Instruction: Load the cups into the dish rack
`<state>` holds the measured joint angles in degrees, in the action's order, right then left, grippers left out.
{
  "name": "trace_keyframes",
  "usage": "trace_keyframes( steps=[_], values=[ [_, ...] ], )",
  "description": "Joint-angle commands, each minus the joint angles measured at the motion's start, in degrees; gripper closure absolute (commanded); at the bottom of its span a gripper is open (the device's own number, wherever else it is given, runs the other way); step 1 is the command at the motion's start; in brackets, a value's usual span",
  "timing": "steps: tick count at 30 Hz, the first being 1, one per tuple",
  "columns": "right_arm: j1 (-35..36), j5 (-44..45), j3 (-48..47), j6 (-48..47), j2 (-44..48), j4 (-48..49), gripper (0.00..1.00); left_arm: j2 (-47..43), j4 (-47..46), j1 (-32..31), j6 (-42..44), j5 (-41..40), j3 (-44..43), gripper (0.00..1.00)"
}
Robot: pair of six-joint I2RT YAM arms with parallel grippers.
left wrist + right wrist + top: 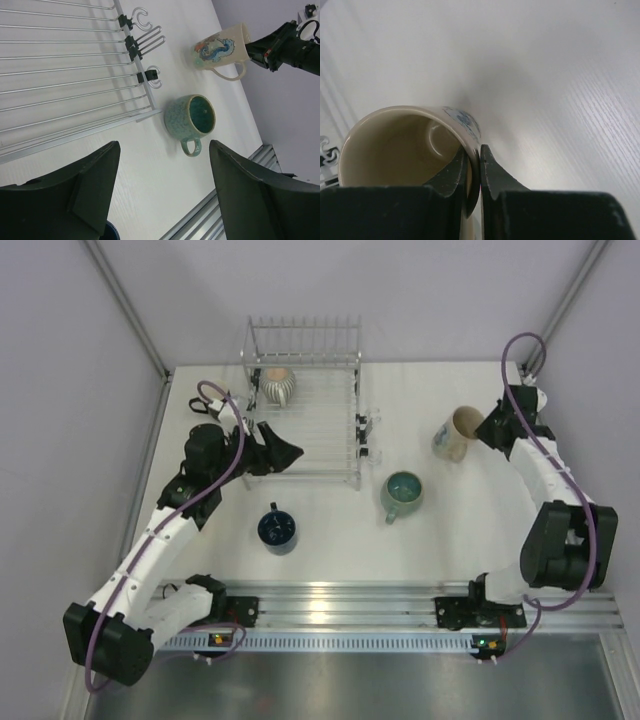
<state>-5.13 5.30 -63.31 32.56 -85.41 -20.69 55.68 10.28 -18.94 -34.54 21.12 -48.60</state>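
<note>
Right arm is stretched far out along the right side of the table, elbow bent, and the right gripper (488, 428) is pinched tight on the rim of the tall cream mug (455, 433), one finger inside the mouth, one on the outer wall, as the right wrist view shows. The mug is tipped over: its open mouth faces the right arm, its base points toward the dish rack (305, 410), so its long axis runs roughly across the table, and I cannot tell whether the base touches the surface. Over on the other side, the left arm reaches forward with its elbow low, and the left gripper (285, 455) hangs at the rack's near left corner with its jaws spread wide around nothing. In the rack there is one ribbed beige cup (278, 385), standing upside down at the far left. Out on the table, the teal-green mug (403, 493) stands upright just off the rack's near right corner, handle toward the near edge, and the dark blue mug (277, 530) stands upright nearer the bases. White wood-grain table (450, 540), pale lilac-grey walls (60, 360) around it, a metal rail (340, 605) along the near edge.
</note>
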Motion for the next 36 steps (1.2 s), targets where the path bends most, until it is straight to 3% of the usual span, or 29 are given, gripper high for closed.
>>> trace_keyframes(
  steps=[1, 5, 10, 13, 18, 21, 26, 31, 36],
  values=[
    [-0.24, -4.58, -0.5, 2.51, 10.25, 6.27, 1.0, -0.05, -5.17, 0.13, -0.08, 4.09, -1.76, 0.22],
    [-0.24, -12.75, 2.74, 5.06, 16.05, 9.17, 1.0, 0.48, -12.71, 0.13, -4.37, 10.4, -0.01, 0.21],
    [0.2, -29.78, 9.6, 16.8, 23.43, 25.32, 1.0, 1.89, -24.59, 0.13, -10.62, 16.66, 3.07, 0.22],
    [1.78, -32.36, 12.41, 23.05, 26.69, 33.3, 1.0, 3.73, -30.84, 0.13, -12.56, 18.34, 3.95, 0.23],
    [7.74, -32.19, 16.11, 32.47, 29.6, 46.77, 1.0, 7.42, -40.58, -0.05, -15.37, 19.92, 3.6, 0.24],
    [14.49, -26.69, 17.95, 34.94, 29.25, 56.09, 1.0, 10.76, -48.21, -0.83, -20.11, 21.94, 3.33, 0.25],
    [22.87, -22.79, 18.14, 38.01, 24.86, 70.23, 1.0, 13.66, -51.94, -5.05, -20.74, 20.72, 1.94, 0.25],
    [27.18, -21.56, 16.03, 39.95, 21.78, 75.0, 1.0, 14.63, -52.38, -6.55, -18.98, 18.69, 0.96, 0.25],
    [29.99, -20.07, 15.93, 39.07, 21.07, 75.09, 1.0, 16.03, -58.78, -7.77, -19.24, 17.11, 1.31, 0.22]
  ],
)
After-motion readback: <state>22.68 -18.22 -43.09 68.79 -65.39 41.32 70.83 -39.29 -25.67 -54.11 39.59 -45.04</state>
